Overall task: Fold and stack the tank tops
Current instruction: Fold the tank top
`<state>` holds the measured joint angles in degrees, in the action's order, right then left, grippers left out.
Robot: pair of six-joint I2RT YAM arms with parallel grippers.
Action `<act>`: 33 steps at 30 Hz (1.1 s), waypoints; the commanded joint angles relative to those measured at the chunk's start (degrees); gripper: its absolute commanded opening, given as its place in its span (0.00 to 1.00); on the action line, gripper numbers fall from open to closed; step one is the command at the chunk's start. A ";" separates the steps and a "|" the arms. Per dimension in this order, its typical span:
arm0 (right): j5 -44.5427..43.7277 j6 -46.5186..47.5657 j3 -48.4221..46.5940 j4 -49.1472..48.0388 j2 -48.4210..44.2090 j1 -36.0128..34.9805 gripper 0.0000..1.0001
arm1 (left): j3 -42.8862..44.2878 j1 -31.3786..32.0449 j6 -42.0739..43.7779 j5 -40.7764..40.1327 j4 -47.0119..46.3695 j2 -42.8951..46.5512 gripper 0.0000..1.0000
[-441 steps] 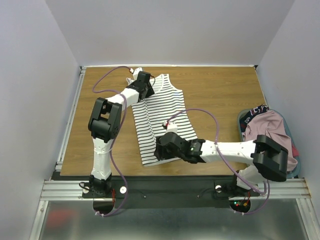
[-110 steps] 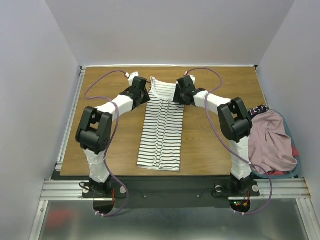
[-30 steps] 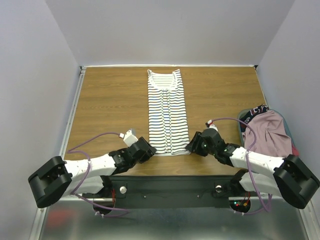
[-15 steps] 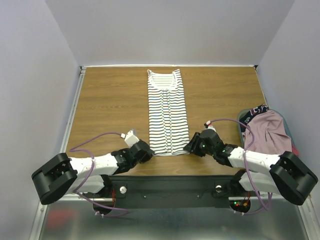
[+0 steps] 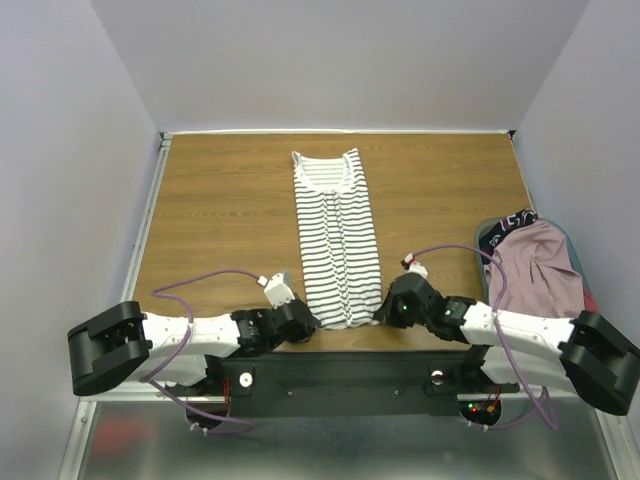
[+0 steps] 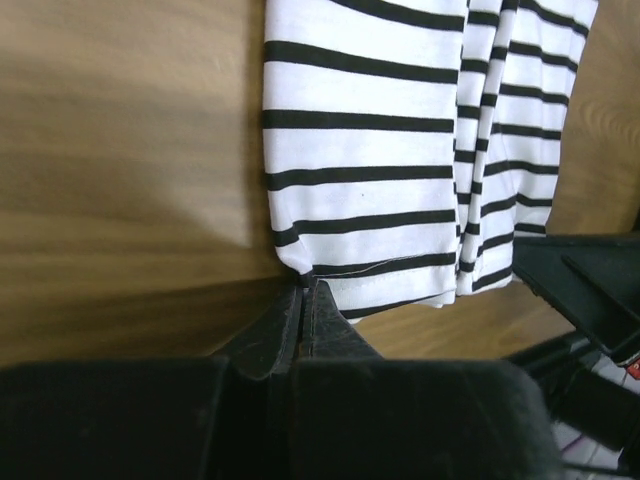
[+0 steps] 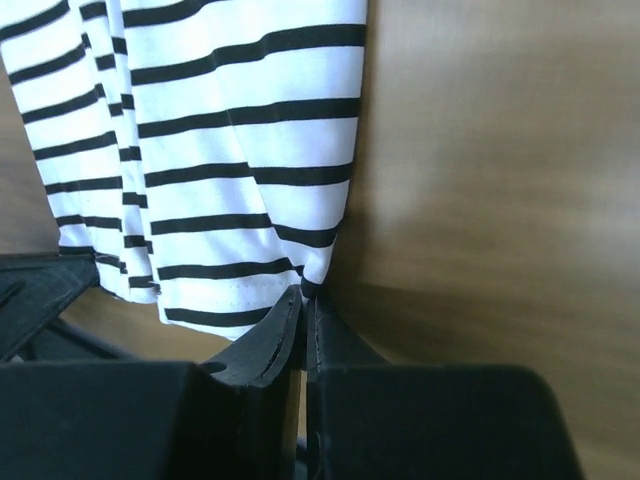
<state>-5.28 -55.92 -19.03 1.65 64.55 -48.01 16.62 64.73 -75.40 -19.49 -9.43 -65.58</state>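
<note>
Striped top (image 5: 338, 240) lies flat on the desk (image 5: 220, 220), folded lengthwise into a narrow strip. Its scoop neck is at the far end and its hem at the near end, close to the desk's near edge. The strip sits about mid-desk and slants slightly, the hem a little further right than the neck. Both wrist views show the side panels turned in over the middle, their stripes meeting along a lengthwise line.

Left tool (image 5: 303, 322) sits low at the hem's near-left corner. In the left wrist view its fingers (image 6: 278, 328) are pressed together, with that corner of the cloth pinched between the tips. Right tool (image 5: 386, 310) is at the near-right corner. In the right wrist view its fingers (image 7: 266, 340) are likewise clenched on the hem corner, the fabric drawn to a small point where it enters the tips. Each tool shows as a dark shape at the edge of the other's wrist view.

Both arms lie stretched out low along the near edge, reaching inward from their own sides, with a purple cable looping off each.

Pink top (image 5: 540, 270) is heaped in a bin (image 5: 592, 345) at the desk's right edge, well apart from the striped top. A navy garment (image 5: 505, 225) shows at the heap's far side and a red garment (image 5: 590, 300) peeks out at its right.
</note>
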 commanded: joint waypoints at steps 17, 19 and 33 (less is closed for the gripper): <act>-23.98 -13.17 -12.95 32.71 -9.54 -25.20 0.03 | 11.67 26.33 -26.38 -14.87 34.38 4.58 0.00; -26.52 -11.76 -16.28 32.72 -8.57 -25.20 0.04 | 12.73 26.15 -25.77 -16.89 35.53 6.51 0.00; -34.27 -1.22 -28.69 32.10 1.01 -19.41 0.06 | 14.67 12.63 -9.26 -20.07 30.98 13.11 0.00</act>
<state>-34.00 -60.99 -43.99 34.33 64.60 -69.80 29.89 82.83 -93.47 -36.05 23.94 -54.19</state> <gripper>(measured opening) 0.070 0.037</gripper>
